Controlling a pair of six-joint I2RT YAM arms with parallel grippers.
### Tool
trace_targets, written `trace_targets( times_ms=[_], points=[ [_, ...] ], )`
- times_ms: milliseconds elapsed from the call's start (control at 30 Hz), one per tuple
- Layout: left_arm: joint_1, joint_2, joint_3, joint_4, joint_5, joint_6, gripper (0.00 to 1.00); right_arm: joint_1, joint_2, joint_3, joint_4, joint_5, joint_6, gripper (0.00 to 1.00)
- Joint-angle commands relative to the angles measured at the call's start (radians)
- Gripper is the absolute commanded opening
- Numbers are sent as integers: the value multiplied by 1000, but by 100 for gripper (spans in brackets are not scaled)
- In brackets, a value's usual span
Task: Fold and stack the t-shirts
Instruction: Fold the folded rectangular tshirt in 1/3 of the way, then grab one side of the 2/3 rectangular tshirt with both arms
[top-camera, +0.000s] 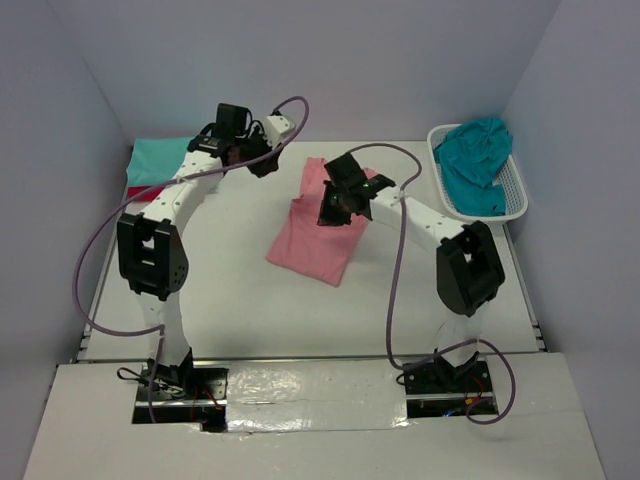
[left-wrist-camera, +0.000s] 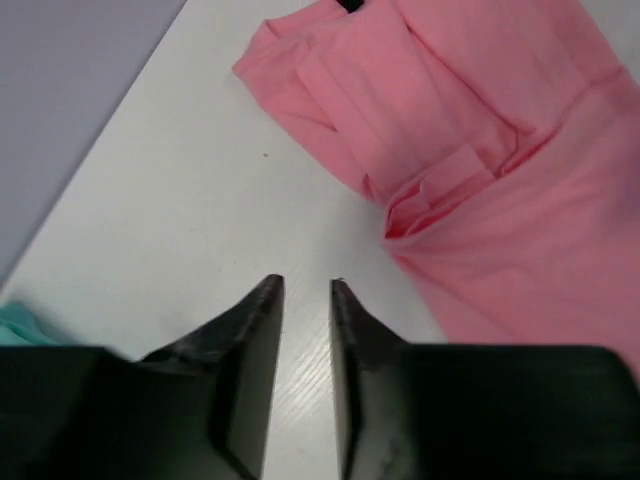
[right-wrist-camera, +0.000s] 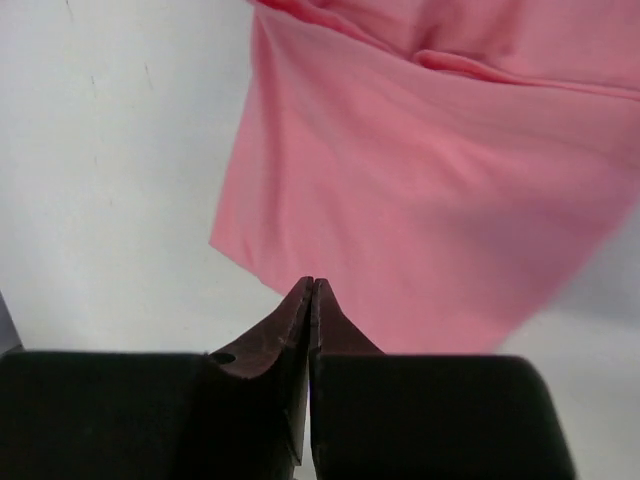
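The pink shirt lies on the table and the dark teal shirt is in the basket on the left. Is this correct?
Not quite: the top view shows the basket with the dark teal shirt on the right. The pink shirt does lie on the table.

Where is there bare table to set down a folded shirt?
The widest bare patch is the near half of the table, in front of the salmon pink t-shirt. A narrower one lies between that shirt and the left arm. Crowded: the far left corner holds the mint-teal t-shirt on the crimson red t-shirt; the white basket with the teal-blue t-shirt fills the far right.
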Motion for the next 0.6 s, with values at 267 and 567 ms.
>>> trace_targets(
  times_ms=[267,567],
  points=[
    [-38,-218,-408,-320,190,683,26,-48,362,205,62,-152,113,0],
    [-83,-309,-680,-283,176,1016,83,-122,321,247,53,-174,77,23]
  ],
)
